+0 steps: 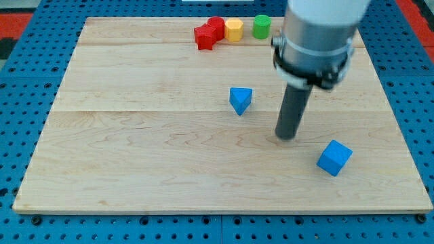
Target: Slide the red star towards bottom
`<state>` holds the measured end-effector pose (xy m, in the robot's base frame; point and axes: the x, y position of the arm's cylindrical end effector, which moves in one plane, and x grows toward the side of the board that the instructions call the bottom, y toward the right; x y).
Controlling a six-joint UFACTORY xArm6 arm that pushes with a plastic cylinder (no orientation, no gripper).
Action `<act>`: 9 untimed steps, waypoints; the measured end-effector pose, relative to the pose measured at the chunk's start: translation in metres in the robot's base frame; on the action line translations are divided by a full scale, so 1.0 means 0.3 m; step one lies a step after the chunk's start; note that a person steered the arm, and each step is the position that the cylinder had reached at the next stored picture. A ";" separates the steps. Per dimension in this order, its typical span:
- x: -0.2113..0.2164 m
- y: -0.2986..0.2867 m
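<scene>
Wooden board (135,169): one, pale, lying on a blue perforated table (20,230). Blocks on the board: six in view. Red: two, touching each other at the board's top edge, the red star (204,37) being the lower-left one and a second red block (216,26), shape unclear, just up and to its right. Yellow: one in view, a yellow cylinder-like block (233,30) touching the second red block on its right side. Green: one in view, a green cylinder (262,26), near the yellow block on its right, apart from it. Blue: two, a blue triangular block (240,100) well below the red star and to its right, and a blue cube (334,157) farther still toward the view's bottom right. Arm: one, ending in one dark rod; my tip (286,136) stands well apart from the red star, down and to the right of it, between the two blue blocks and touching neither. No claw is fitted, so nothing is grasped or released.
</scene>
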<state>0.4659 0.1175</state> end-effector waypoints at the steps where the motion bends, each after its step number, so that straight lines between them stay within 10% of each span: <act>1: -0.244 0.074; 4: -0.704 -0.373; 6: -0.603 -0.662; 9: -0.719 -0.567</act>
<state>0.2501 -0.0527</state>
